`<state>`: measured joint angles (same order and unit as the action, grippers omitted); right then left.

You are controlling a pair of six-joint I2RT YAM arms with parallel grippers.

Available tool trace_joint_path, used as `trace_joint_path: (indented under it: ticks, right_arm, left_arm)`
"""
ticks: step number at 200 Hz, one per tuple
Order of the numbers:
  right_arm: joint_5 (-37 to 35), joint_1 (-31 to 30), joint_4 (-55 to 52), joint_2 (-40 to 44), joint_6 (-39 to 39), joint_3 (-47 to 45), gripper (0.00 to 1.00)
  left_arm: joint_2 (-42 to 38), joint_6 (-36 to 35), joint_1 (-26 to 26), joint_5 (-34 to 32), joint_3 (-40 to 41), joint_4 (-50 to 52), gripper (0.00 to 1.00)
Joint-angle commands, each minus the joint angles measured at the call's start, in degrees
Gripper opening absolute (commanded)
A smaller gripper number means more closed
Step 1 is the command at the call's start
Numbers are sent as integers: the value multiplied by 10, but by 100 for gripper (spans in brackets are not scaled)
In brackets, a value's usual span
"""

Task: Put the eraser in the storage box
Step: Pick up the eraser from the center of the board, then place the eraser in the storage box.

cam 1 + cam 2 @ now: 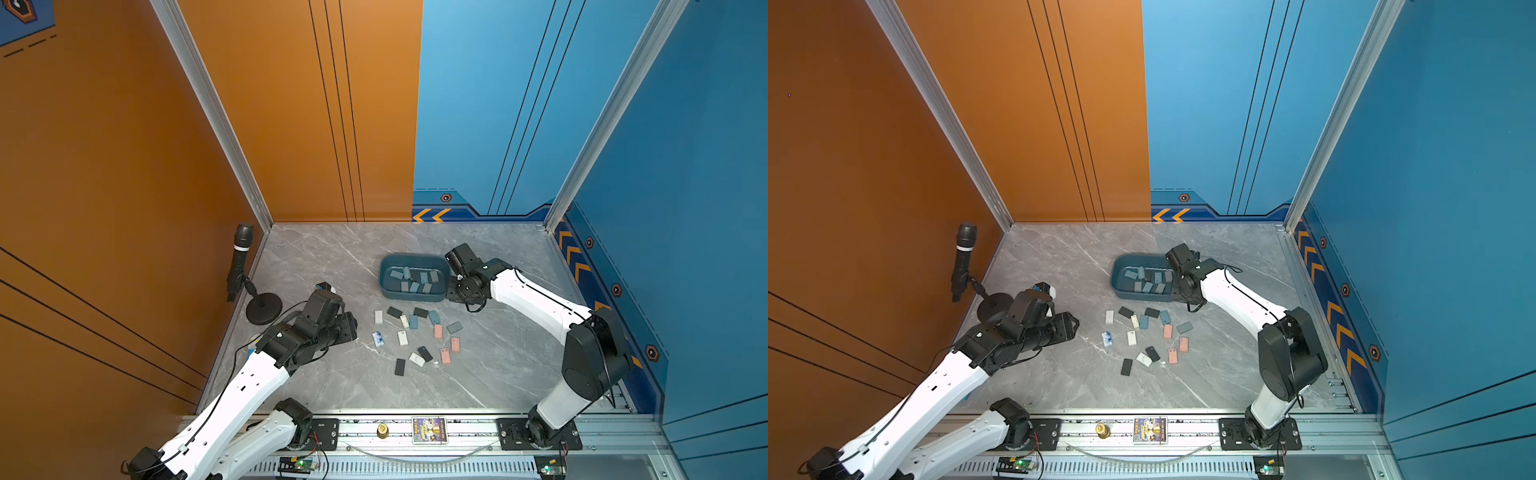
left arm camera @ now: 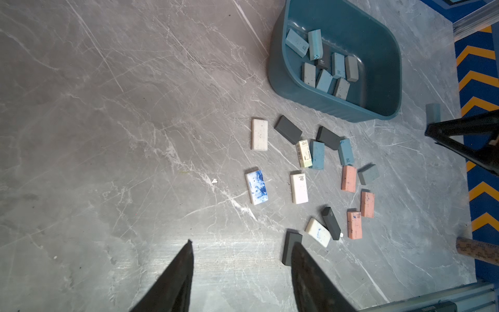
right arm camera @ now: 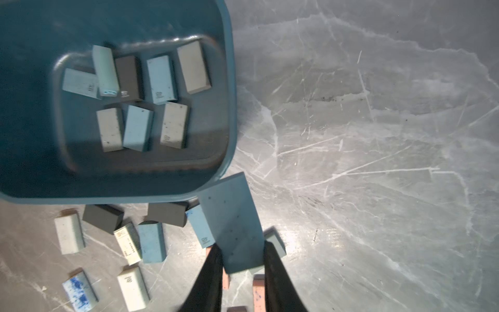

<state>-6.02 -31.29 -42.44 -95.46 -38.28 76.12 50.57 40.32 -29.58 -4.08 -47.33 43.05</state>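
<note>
Just beside storage box (image 3: 27, 40), eraser (image 3: 232, 216) in right gripper (image 3: 241, 245)

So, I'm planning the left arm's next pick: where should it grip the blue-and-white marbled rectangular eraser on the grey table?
Probably from straight above, closing on the two long sides of the blue-and-white marbled rectangular eraser, near its middle. It lies flat, with bare table along both long sides; the white rectangular eraser marked 4B lies apart from it.

Bright even light, slight motion blur
</note>
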Motion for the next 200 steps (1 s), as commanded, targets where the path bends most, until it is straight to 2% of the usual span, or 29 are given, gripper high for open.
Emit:
trace_joint_path:
  ticks: [1,115,200]
  right_arm:
    - [-16,-18,-35,-10,12,43,25]
    - [20,-39,-67,-267,39,325,25]
    - [40,-26,-77,-392,35,422,25]
  left_arm:
    - [-10,-9,7,5,12,-1,58]
    - [-22,2,14,29,43,-14,59]
    - [-16,6,19,35,45,-14,58]
